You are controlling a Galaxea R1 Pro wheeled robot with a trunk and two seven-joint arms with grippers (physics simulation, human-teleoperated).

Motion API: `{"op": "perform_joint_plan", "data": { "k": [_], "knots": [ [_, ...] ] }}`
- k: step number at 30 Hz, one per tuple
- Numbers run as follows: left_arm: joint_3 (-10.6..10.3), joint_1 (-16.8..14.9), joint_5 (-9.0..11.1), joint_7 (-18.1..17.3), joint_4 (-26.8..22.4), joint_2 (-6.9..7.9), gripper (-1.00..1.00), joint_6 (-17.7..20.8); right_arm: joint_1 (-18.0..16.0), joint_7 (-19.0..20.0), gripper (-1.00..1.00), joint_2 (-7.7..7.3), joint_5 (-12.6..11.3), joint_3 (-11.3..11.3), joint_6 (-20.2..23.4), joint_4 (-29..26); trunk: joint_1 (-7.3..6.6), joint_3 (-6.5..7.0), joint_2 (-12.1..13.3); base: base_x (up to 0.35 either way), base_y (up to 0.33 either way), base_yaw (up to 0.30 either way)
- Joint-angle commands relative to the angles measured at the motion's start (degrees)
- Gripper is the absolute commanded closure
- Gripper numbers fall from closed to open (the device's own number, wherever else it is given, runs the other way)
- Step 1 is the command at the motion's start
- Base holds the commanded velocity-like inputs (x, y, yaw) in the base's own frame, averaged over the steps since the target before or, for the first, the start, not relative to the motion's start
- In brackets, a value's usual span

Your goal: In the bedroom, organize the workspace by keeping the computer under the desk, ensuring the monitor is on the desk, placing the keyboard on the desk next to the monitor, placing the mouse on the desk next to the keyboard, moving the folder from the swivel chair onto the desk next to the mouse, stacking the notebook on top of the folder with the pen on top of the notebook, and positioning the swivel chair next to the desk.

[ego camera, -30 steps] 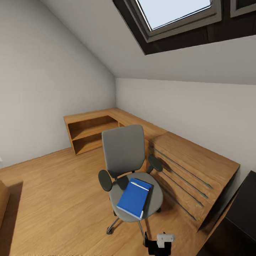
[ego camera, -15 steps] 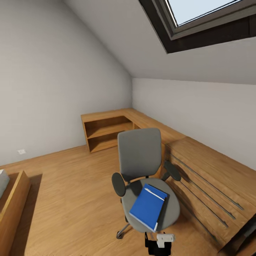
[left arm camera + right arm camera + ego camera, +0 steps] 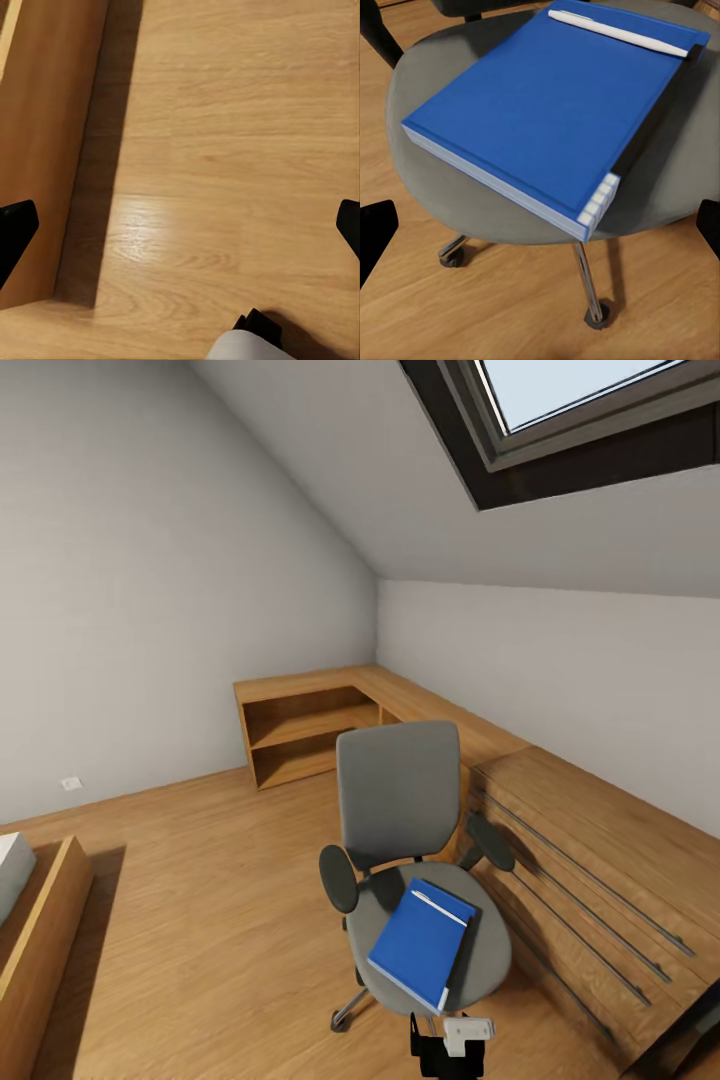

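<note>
Folder lies on the swivel chair seat, white pen along its far edge. Step: folder pickup. Right hand hovers above, fingers wide; left hand likewise wide, over floor. Next: descend, grip folder edge.

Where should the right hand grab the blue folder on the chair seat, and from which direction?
Grip the folder by its near corner, which overhangs the swivel chair seat edge, coming in low from the robot's side; one finger can likely slip beneath.
</note>
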Motion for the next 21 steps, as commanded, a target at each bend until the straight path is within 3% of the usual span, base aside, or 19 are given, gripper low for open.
{"op": "perform_joint_plan", "data": {
  "k": [1, 7, 12, 13, 14, 15, 17, 21],
  "knots": [
    [-0.4, 0.0, 0.6, 0.4, -0.1, 0.09, -1.0, -0.7, 0.0, -0.2, -1.0, 0.0, -0.4, 0.5, -0.2, 0.1, 0.0, -0.05, 0.0, 0.0, 0.0, 0.0],
    [-0.5, 0.0, 0.5, 0.4, -0.1, 0.09, -1.0, -5.4, 0.0, -0.1, -1.0, -0.02, -0.5, 0.5, -0.2, 0.0, 0.0, -0.05, 0.0, 0.0, 0.0, -0.005],
    [-0.6, 0.0, 0.5, 0.3, -0.2, 0.15, -1.0, -6.2, 0.0, -0.1, -1.0, 0.05, -0.6, 0.6, -0.3, 0.0, 0.0, -0.05, 0.0, 0.0, 0.0, -0.052],
    [-0.5, 0.1, 0.4, 0.1, -8.7, 0.99, -1.0, -6.8, -0.1, -0.1, -1.0, -0.54, -0.3, 0.7, -0.6, -0.9, 0.0, -0.05, 0.0, 0.0, 0.0, -0.001],
    [-0.5, 0.1, 0.5, 0.1, -12.5, 1.96, -1.0, -6.1, -0.1, -0.2, -1.0, -1.1, -0.3, 0.7, -0.4, -2.8, 0.0, -0.05, 0.0, 0.0, 0.0, 0.0],
    [-0.5, 0.1, 0.6, 0.1, -22.3, 2.69, -1.0, 1.9, -0.1, -0.4, -1.0, -3.1, -0.4, 0.6, 1.4, -10.1, 0.0, -0.05, 0.0, 0.0, 0.0, 0.0],
    [-0.2, 0.0, 0.6, 0.1, -27.4, 2.82, -1.0, 7.1, -0.2, -0.5, -1.0, -4.22, -0.4, 0.5, 4.5, -13.7, 0.0, -0.05, 0.0, 0.0, 0.0, 0.0],
    [2.3, 0.0, 0.8, 0.3, -40.0, 3.15, -1.0, 19.0, -0.2, -0.2, -1.0, -8.01, -0.7, 0.4, 16.6, -24.5, 0.0, -0.05, 0.0, 0.0, 0.0, 0.0]
  ]
}}
